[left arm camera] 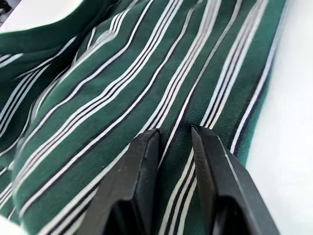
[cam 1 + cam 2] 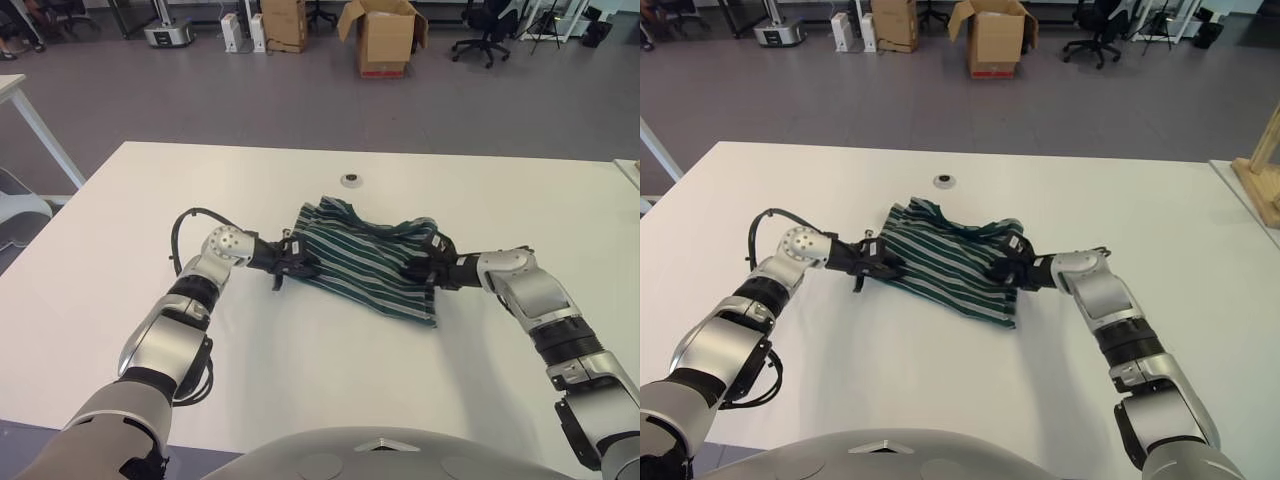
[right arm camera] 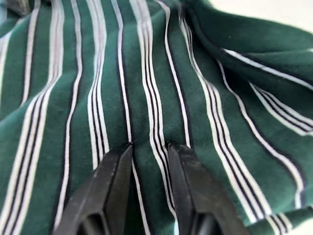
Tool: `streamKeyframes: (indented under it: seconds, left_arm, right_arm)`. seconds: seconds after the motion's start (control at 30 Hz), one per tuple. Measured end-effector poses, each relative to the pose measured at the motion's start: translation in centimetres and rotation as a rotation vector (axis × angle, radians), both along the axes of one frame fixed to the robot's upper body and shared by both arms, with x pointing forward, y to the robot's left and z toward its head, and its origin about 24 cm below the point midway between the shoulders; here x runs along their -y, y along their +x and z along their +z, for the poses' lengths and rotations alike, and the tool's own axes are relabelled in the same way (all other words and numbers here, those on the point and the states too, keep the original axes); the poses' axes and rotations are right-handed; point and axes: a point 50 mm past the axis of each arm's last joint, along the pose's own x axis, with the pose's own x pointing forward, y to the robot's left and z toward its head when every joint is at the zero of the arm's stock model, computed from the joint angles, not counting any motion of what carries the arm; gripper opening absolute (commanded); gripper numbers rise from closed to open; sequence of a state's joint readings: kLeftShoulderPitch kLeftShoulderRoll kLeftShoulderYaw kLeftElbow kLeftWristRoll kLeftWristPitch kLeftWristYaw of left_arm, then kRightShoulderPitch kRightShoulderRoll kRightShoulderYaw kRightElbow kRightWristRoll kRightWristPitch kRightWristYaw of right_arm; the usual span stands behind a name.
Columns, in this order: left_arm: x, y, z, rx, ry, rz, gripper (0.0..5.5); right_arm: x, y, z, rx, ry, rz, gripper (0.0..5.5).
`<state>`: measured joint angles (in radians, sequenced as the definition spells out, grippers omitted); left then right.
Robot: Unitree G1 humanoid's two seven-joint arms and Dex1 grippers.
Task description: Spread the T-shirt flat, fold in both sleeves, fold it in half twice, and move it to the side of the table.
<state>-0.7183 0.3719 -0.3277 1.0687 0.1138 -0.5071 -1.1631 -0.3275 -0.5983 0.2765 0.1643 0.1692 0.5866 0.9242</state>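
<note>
A dark green T-shirt (image 2: 365,255) with white and black stripes lies bunched in the middle of the white table (image 2: 300,380). My left gripper (image 2: 298,264) is at the shirt's left edge. In the left wrist view its black fingers (image 1: 144,166) stand close together with a ridge of cloth pinched between them. My right gripper (image 2: 420,266) is at the shirt's right side, just above the lower right corner. The right wrist view shows the right gripper (image 3: 149,147) nearly closed on a fold of striped cloth. The shirt's upper part is rumpled into folds.
A small round object (image 2: 350,180) sits on the table just behind the shirt. Bare table surface extends on all sides of the shirt. Beyond the far table edge are the grey floor, a cardboard box (image 2: 385,35) and office chairs. A wooden frame (image 2: 1260,175) stands at the right.
</note>
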Motion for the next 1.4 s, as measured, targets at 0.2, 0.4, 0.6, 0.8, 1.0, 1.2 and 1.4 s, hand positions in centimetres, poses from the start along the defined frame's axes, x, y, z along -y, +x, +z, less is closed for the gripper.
streamKeyframes:
  seconds: [0.2, 0.4, 0.6, 0.8, 1.0, 1.2, 1.4]
  left_arm:
    - [-0.6, -0.8, 0.0, -0.044, 0.006, -0.061, 1.19]
    - [0.6, -5.3, -0.6, -0.328, -0.068, -0.192, 1.19]
    - [6.3, -10.7, 0.6, -0.554, -0.244, -0.223, 1.19]
    - [5.1, -6.7, 5.3, -0.381, -0.363, -0.081, 1.19]
    - [-1.0, -0.4, 7.8, -0.127, -0.208, 0.158, 1.19]
    - [-3.9, 0.5, 1.2, 0.218, 0.251, 0.171, 1.19]
    - [-5.2, -1.4, 0.0, 0.23, 0.187, 0.088, 1.19]
  right_arm:
    - [-0.1, -0.1, -0.1, -0.015, 0.019, -0.009, 1.33]
    - [-0.6, 1.4, -0.3, 0.004, 0.061, -0.055, 1.33]
    - [-2.5, 4.1, -0.8, 0.086, 0.076, -0.068, 1.33]
    - [-2.1, 4.1, 5.1, 0.153, 0.311, 0.097, 1.33]
    - [-1.7, -1.3, 6.4, 0.016, 0.326, 0.274, 1.33]
    - [-1.1, -3.2, -0.2, -0.124, 0.177, 0.031, 1.33]
    - [1.8, -1.1, -0.1, -0.19, 0.192, -0.036, 1.33]
